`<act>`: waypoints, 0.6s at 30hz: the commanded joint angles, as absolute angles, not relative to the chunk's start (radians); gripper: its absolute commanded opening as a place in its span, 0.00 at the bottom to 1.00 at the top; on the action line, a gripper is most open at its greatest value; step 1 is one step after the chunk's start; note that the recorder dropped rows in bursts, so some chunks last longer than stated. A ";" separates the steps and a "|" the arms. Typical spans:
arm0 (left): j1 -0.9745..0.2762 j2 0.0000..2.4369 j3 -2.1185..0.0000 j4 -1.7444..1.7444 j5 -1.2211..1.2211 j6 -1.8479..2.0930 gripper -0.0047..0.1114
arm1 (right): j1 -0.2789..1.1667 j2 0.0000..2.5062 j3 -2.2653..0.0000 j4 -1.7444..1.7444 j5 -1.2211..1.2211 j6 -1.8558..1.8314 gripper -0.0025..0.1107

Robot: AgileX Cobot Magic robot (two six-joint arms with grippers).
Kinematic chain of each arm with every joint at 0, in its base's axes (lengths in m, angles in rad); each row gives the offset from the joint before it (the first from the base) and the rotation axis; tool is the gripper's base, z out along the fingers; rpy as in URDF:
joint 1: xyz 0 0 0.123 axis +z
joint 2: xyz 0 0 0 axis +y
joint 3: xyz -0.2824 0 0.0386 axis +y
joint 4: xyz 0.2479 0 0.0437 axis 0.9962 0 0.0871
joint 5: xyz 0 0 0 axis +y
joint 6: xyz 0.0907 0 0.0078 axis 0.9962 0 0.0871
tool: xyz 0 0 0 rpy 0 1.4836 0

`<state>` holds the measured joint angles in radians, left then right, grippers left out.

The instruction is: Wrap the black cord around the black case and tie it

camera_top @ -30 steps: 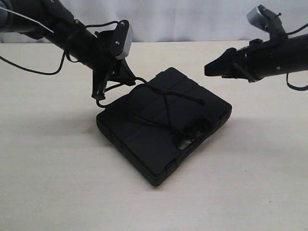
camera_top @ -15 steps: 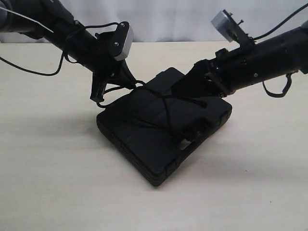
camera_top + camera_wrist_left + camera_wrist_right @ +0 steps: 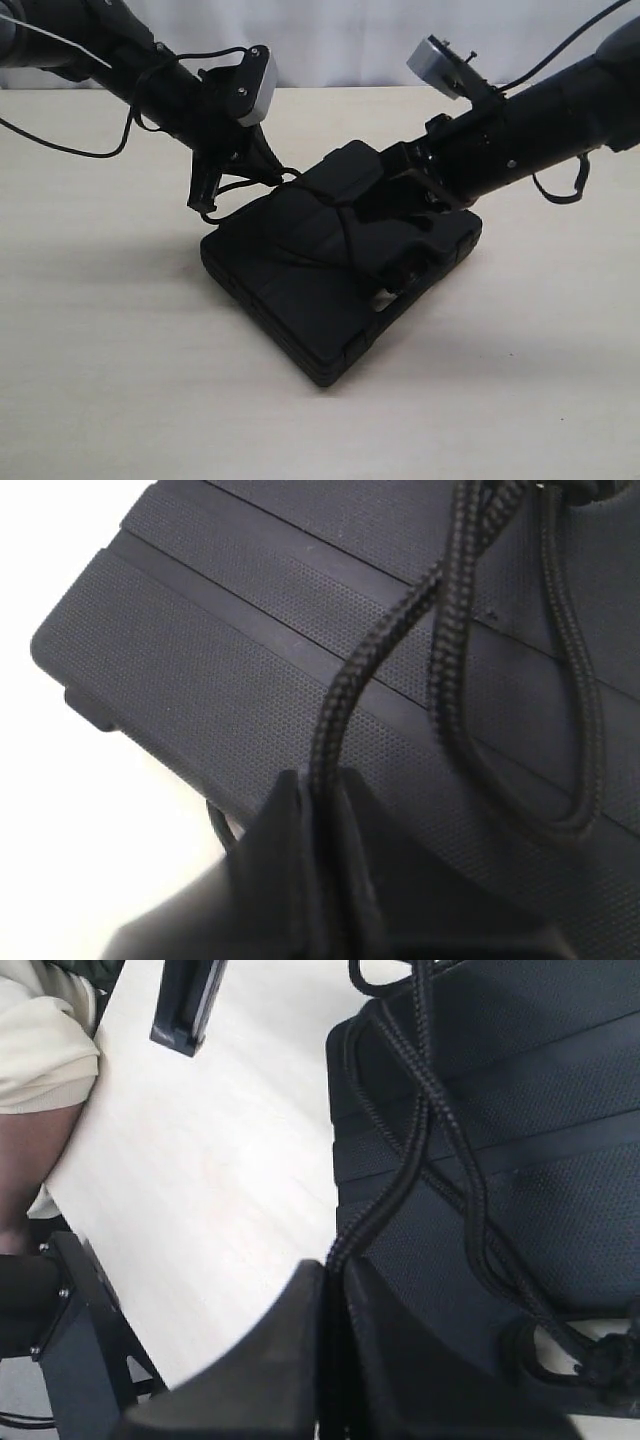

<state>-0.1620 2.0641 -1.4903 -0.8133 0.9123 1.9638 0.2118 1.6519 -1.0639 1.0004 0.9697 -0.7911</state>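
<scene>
The right gripper [image 3: 366,207] hides part of the black cord [image 3: 346,236].

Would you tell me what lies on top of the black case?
The black cord crosses the black case, pinched by the left gripper and right gripper. The right gripper hides part of the lid.
</scene>
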 commanded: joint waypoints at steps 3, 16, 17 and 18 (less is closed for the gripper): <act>-0.163 2.035 -1.489 -0.827 0.904 1.928 0.06 | 0.212 1.623 -1.130 0.989 0.944 -0.759 0.06; -0.163 1.881 -1.489 -0.760 0.914 1.823 0.50 | 0.212 1.623 -1.173 0.992 0.834 -0.743 0.06; -0.163 1.870 -1.489 -0.769 0.942 1.823 0.50 | 0.212 1.623 -1.173 1.011 0.807 -0.751 0.06; -0.163 1.866 -1.489 -0.782 0.965 1.823 0.50 | 0.212 1.623 -1.173 1.031 0.786 -0.759 0.06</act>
<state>-0.1620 1.8971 -1.4903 -0.7605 0.9056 1.8346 0.2118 1.6312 -1.1661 0.9912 0.8541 -0.7403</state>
